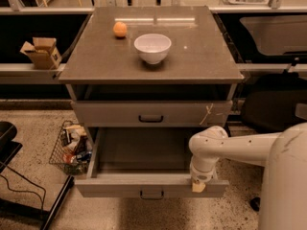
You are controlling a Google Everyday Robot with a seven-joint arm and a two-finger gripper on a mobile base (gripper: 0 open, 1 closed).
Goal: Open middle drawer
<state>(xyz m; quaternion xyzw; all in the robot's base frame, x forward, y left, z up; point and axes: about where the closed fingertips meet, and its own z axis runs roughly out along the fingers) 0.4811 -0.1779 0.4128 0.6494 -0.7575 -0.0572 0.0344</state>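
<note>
1. Desk [201, 61]: grey, upper centre; its scratched top front is shut.
2. Arm [240, 147]: white, enters from lower right.
3. Middle drawer [115, 185]: lower centre, already standing well out.
4. Bowl [152, 47]: white, on the desk top.
5. Claw [198, 186]: at the drawer's front rim, right of the handle [151, 194]; cannot tell whether spread or pinching.

Handling: task looks nearly done. Pull straight and evenly; off-centre contact may skew the drawer.
</note>
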